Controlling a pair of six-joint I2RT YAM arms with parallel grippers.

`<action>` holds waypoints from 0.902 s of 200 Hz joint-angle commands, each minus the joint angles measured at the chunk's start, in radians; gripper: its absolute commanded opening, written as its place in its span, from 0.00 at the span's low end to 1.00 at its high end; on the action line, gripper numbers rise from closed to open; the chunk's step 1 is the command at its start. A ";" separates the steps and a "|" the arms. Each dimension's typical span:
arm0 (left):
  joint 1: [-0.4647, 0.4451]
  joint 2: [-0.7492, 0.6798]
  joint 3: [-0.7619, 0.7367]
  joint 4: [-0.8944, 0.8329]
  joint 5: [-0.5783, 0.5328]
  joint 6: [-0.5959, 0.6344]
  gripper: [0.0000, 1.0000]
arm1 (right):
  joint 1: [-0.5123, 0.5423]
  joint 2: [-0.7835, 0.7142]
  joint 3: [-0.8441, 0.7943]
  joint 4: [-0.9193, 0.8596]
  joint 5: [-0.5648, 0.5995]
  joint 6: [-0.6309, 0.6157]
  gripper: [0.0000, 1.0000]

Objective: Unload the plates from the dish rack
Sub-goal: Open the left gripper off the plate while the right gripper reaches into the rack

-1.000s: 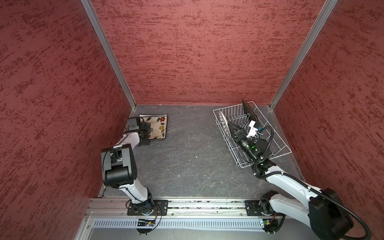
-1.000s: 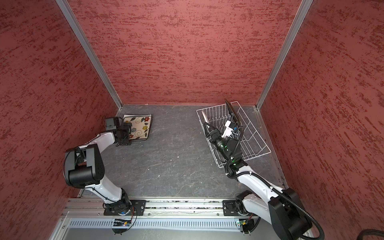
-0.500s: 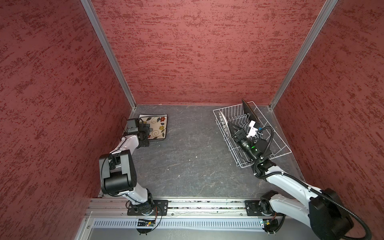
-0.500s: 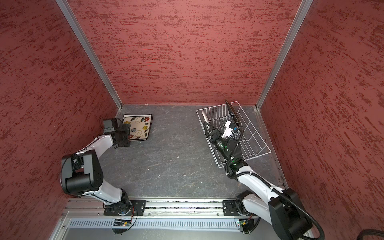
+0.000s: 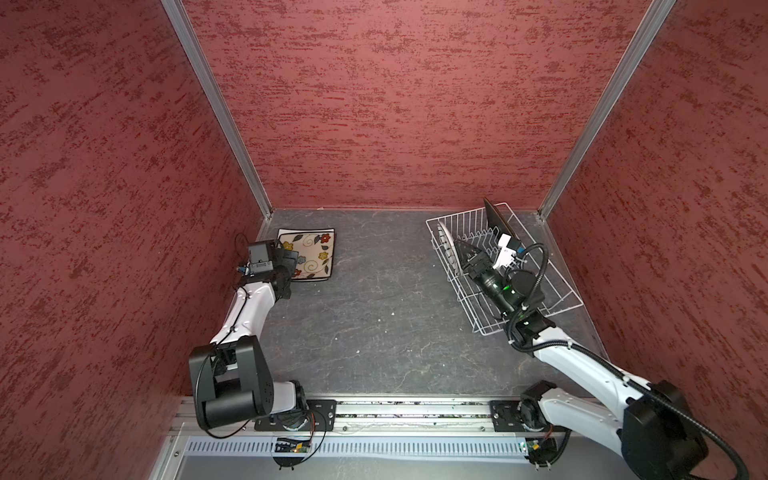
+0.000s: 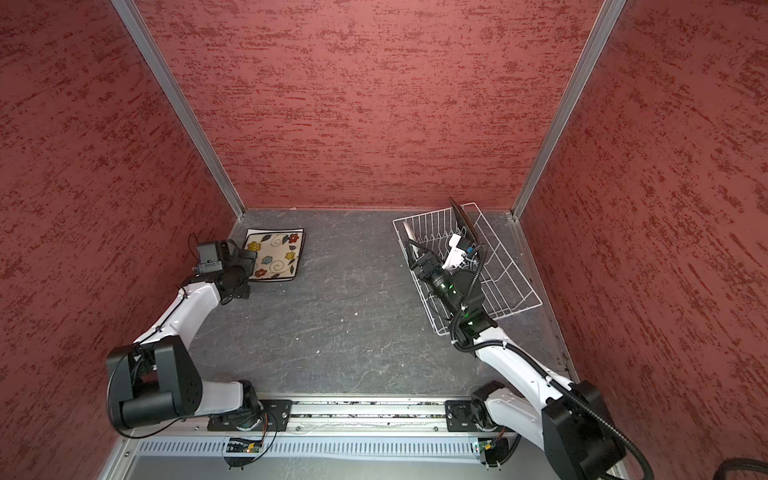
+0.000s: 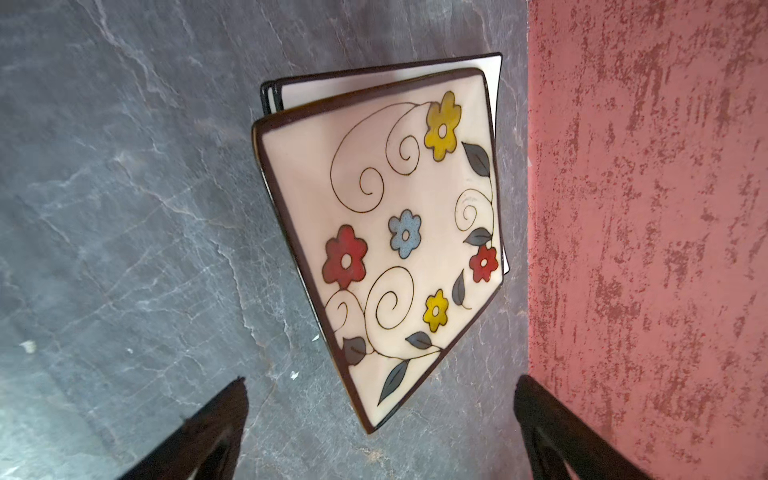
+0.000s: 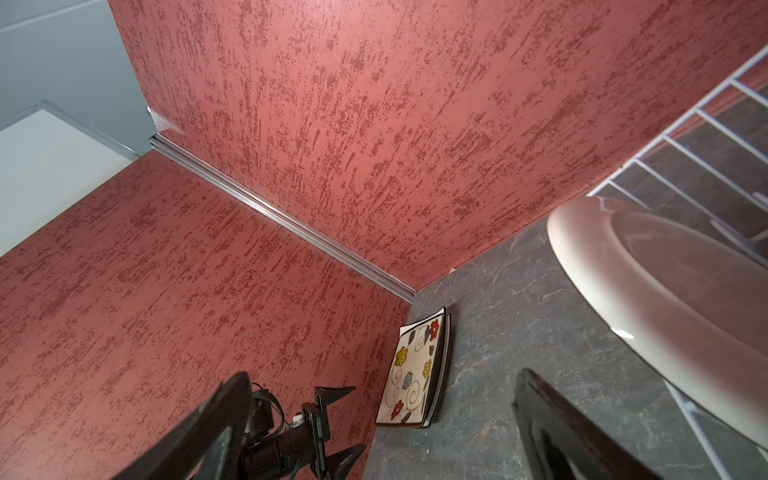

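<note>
In both top views the rack (image 5: 552,282) sits in the far right corner. The black plate (image 5: 498,220) stands at its far end. The round plate (image 5: 445,242) leans along its left side, with my right claw (image 5: 463,251) just beside it, jaws apart and empty. The floral plate (image 5: 311,253) lies flat by the left wall, out of the rack, and my left claw (image 5: 291,261) hangs over its near corner.

Left wrist view: the jaws are wide, with nothing between them but that corner below. The floral plate is cream, dark-rimmed and glossy. It sits skewed on a plain plate (image 7: 374,85) (possibly two; I can't count the edges). I judge that a careless retreat could clip the corner and slide it off the stack.

Right wrist view: the round plate's smooth white back fills one side, close to one finger, with rack wires behind. My worry here is that a pinch on that slick curved rim may slip. The lift could also snag a prong and drag the whole rack.
</note>
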 commanded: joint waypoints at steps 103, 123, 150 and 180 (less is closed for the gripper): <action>-0.001 0.220 0.204 -0.210 -0.002 0.350 0.99 | -0.010 0.303 0.539 -0.525 -0.167 -0.456 0.99; -0.001 0.213 0.204 -0.176 -0.002 0.440 0.99 | -0.011 0.357 0.567 -0.507 -0.201 -0.446 0.99; 0.006 0.227 0.225 -0.140 0.062 0.544 0.99 | -0.012 0.424 0.595 -0.470 -0.231 -0.423 0.99; 0.012 0.260 0.259 -0.177 0.062 0.575 1.00 | -0.012 0.466 0.631 -0.463 -0.246 -0.420 0.99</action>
